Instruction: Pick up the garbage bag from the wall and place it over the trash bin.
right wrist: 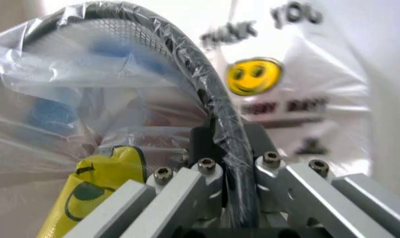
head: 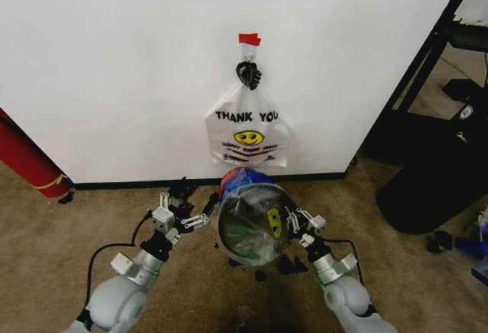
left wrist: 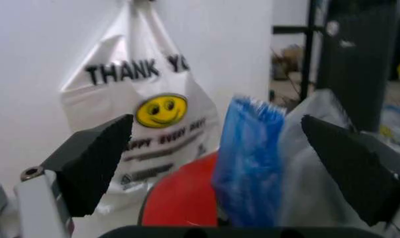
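The trash bin (head: 229, 196) is tipped off the carpet between my arms, its red bottom (left wrist: 183, 198) toward the wall (head: 114, 59). The garbage bag (head: 252, 230), thin and translucent with blue patches (left wrist: 249, 148) and a yellow smiley (right wrist: 94, 191), is stretched over the bin's mouth. My right gripper (head: 299, 222) is shut on the bin's dark rim (right wrist: 186, 54) with the bag's plastic pinched in it (right wrist: 230, 148). My left gripper (head: 187, 209) stands open just off the bin's other side, and the blue bag edge lies between its black pads (left wrist: 94, 158).
An opaque white "THANK YOU" bag (head: 248, 131) hangs from a hook (head: 248, 70) under red tape (head: 248, 40). A red roll (head: 27, 158) leans at the left. A large black bulk (head: 435, 188) and a dark frame stand at the right. Black scraps (head: 286, 264) lie on the carpet.
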You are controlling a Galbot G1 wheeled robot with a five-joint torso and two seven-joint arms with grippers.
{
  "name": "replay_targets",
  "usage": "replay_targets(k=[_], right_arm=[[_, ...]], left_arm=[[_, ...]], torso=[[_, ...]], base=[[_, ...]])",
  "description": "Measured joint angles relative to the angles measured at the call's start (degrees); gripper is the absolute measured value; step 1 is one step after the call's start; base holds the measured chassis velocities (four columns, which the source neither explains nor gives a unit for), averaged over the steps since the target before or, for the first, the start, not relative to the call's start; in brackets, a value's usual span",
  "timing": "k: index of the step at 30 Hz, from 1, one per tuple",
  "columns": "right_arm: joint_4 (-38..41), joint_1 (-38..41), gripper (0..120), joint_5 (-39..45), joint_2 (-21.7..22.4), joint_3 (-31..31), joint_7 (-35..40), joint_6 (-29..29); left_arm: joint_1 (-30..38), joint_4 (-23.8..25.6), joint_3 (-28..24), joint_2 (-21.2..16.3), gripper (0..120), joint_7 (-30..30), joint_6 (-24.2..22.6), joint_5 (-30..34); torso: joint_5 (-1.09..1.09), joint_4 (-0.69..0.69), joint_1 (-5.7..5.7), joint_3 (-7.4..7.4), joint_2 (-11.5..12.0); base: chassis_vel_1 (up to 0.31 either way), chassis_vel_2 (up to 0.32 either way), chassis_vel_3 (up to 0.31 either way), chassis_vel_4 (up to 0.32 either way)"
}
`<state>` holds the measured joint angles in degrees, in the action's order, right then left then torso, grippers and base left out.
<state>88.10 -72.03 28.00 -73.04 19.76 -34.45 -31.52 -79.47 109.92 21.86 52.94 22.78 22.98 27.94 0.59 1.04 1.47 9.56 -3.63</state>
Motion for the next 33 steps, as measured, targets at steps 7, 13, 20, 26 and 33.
replay_targets(k=[7, 13, 20, 26, 33], right_arm=[[0.0, -0.2, 0, -1.2, 0.2, -0.4, 3.6, -0.2], [-0.4, -0.9, 0, -3.7, -1.7, -1.9, 12.0, 0.1], [2.0, -2.1, 0, -5.2, -3.9, -5.7, 26.9, 4.8], [3.3, -2.9, 0, -7.2, -5.6, -8.3, 32.5, 5.8], [2.8, -2.3, 0, -16.8, -7.7, -9.3, 33.0, 0.1]], left_arm=[[-1.4, 3.6, -0.1, 0.4, 100, -2.8, -0.6, 0.8], [-5.6, 10.2, -4.3, 6.6, 98, -11.2, -0.8, 2.1], [-7.9, 9.3, -7.9, 12.5, 78, -8.6, -0.2, 0.6], [-8.9, 5.7, -10.8, 14.1, 56, -5.6, 0.9, -4.1], [-8.5, 3.7, -15.8, 14.2, 24, -14.7, -3.4, -13.8]], torso=[[-0.01, 0.00, 0.00, 0.00, 0.0], [-0.02, -0.01, 0.00, 0.00, 0.0], [-0.01, 0.00, 0.00, 0.00, 0.0], [-0.01, 0.00, 0.00, 0.00, 0.0], [0.00, 0.00, 0.00, 0.00, 0.0]], base=[[0.000, 0.000, 0.000, 0.000], [0.000, 0.000, 0.000, 0.000], [0.000, 0.000, 0.000, 0.000], [0.000, 0.000, 0.000, 0.000], [0.000, 0.000, 0.000, 0.000]])
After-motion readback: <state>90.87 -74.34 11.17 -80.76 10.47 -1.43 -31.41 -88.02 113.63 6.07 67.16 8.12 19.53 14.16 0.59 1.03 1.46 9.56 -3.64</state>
